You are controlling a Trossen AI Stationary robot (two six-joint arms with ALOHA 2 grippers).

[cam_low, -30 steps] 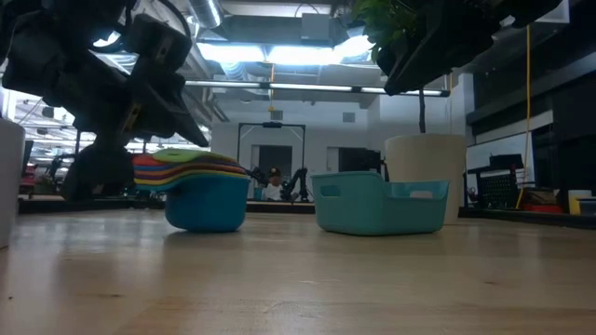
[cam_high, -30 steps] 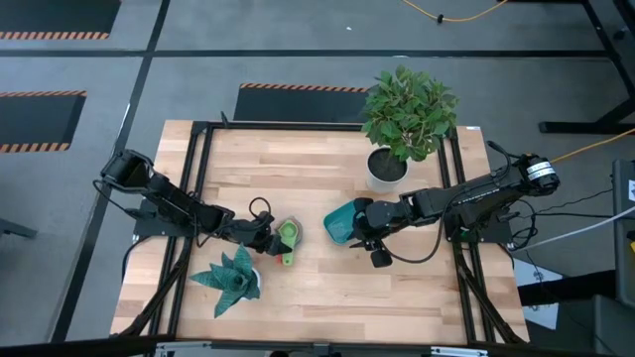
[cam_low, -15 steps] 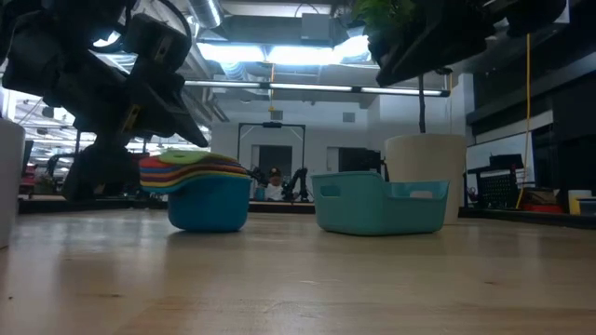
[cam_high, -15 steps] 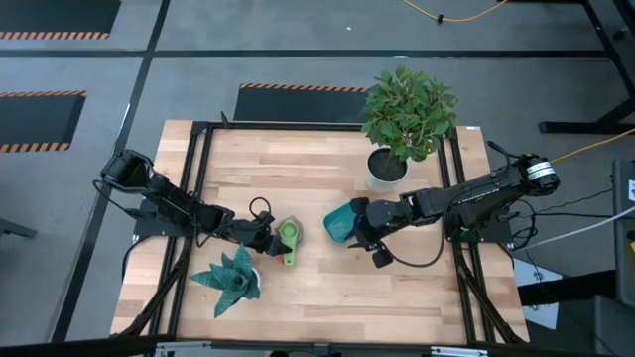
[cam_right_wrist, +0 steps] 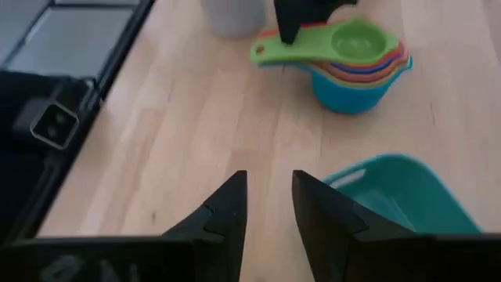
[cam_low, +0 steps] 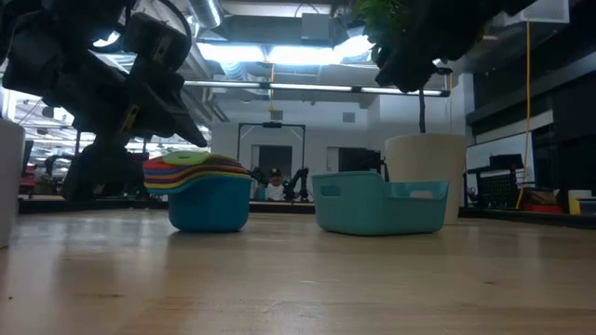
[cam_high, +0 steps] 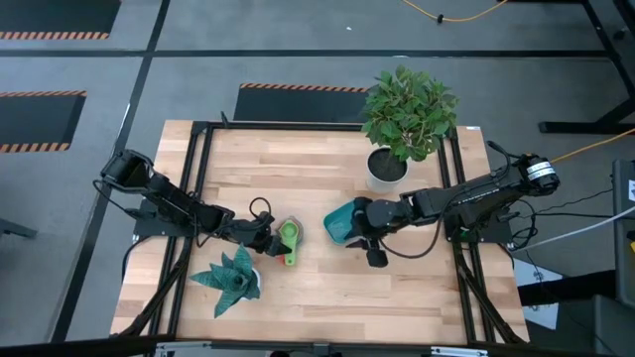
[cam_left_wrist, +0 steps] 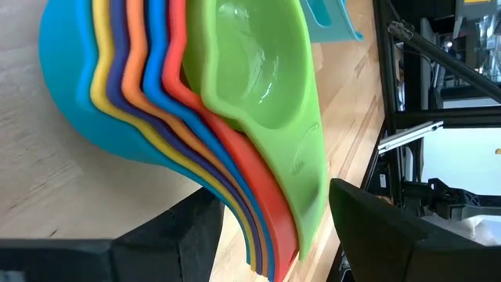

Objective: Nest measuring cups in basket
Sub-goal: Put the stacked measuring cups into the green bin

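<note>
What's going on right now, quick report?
Left gripper open, fingers either side of the stacked cups' handles. Measuring cups nested, green on top, standing on the table beside the basket, not in it. Right gripper open above the basket's edge. Nothing between stack and basket.

A light wooden table [cam_high: 317, 288] with a dark metal frame along its left and right sides stands on a grey floor [cam_high: 248, 50] marked with orange-and-black hazard stripes [cam_high: 298, 87]. At the far right of the tabletop sits a leafy green plant [cam_high: 410, 111] in a white round pot [cam_high: 386, 169]; the low view shows the pot [cam_low: 424, 172] as pale and cylindrical. At the near left stands a teal spiky plant [cam_high: 229, 277] in its own white pot [cam_low: 9, 181], seen at the left edge of the low view. A yellow cable [cam_high: 451, 15] lies on the floor beyond the table. Beyond the table in the low view, ceiling lights [cam_low: 270, 54] glow over a workshop room.
</note>
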